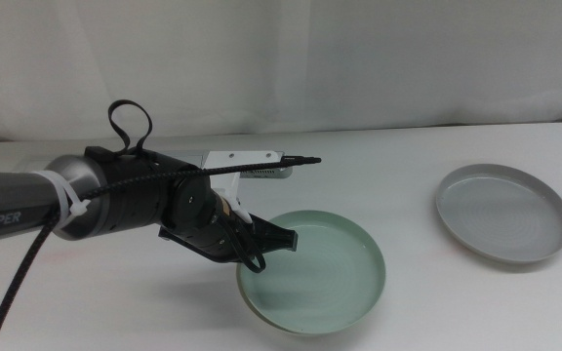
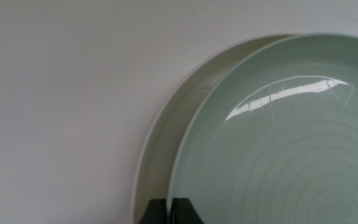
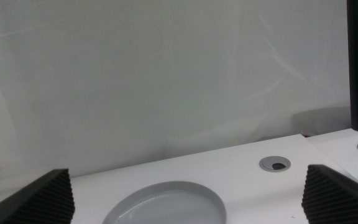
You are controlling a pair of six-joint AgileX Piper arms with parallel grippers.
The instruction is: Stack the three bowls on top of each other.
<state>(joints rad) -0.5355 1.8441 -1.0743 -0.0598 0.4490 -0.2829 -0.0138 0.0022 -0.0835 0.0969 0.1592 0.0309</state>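
The shallow round mint-green bowl (image 1: 312, 271) sits inside the shallow white bowl (image 2: 166, 134) near the front of the white table (image 1: 437, 292), a little off-centre, so that a crescent of the white rim shows beside it in the left wrist view; neither holds anything else. The shallow grey bowl (image 1: 501, 211) lies empty and flat, well apart, toward the right side of the table. The left gripper (image 1: 261, 239), reaching in from the left, is at the left rim of the green bowl, its dark jaws clenched on that rim, one inside and one outside. The right gripper (image 3: 188, 193) is out of the middle view; its foam-padded jaws stand wide apart, holding nothing, with the grey bowl ahead. Open tabletop lies between the green and grey bowls.
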